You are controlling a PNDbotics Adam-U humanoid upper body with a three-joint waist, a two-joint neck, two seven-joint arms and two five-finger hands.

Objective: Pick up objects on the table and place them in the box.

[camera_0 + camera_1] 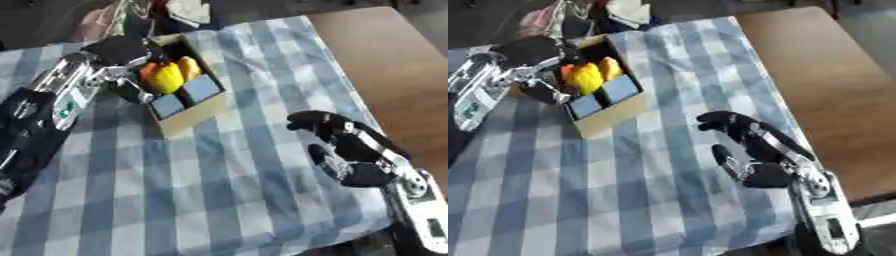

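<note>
Left hand [131, 55] open by yellow object [164, 77] over box [194, 116], object's long axis upright, right hand [346, 150] spread

My left robot hand [131, 70] is black with silver joints, on a silver forearm bearing a small green-marked label, and black covers the upper arm. My right robot hand [754, 150] is black too, its wrist silver-grey with a round joint.

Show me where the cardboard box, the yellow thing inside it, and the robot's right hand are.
cardboard box [194, 119], left eye view, near outer wall.
yellow object [164, 77], left eye view, middle of its rounded body.
right hand [765, 175], right eye view, the palm.
</note>
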